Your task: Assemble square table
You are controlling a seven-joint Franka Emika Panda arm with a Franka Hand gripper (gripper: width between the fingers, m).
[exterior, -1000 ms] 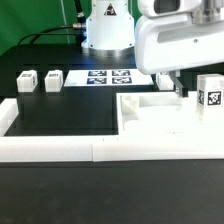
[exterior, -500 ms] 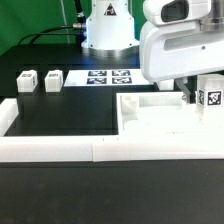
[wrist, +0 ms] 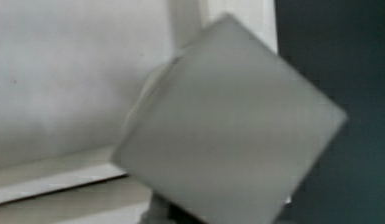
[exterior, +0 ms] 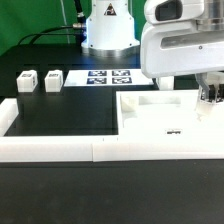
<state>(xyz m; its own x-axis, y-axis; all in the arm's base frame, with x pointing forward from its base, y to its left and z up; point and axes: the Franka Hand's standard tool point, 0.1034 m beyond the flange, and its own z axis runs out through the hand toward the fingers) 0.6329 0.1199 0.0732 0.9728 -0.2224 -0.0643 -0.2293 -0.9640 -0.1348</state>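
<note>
The white square tabletop [exterior: 160,118] lies flat at the exterior view's right, inside the border wall's corner. My gripper [exterior: 211,96] hangs at the tabletop's right edge, down over an upright white leg post that it mostly hides. In the wrist view that leg post [wrist: 228,130] fills the frame as a grey tilted block, with the tabletop [wrist: 64,90] beside it. The fingers stand on either side of the post and are closing, nearly shut on it. Two more tagged leg posts [exterior: 26,80] [exterior: 53,79] stand at the far left.
The marker board [exterior: 108,76] lies at the back by the robot base [exterior: 108,35]. A long low white border wall [exterior: 60,149] runs along the front and up the left side. Black mat lies between the left posts and the tabletop.
My gripper has moved to the exterior view's right and down over the right-hand leg post, which stood in plain sight a second ago and is now covered by the hand.
</note>
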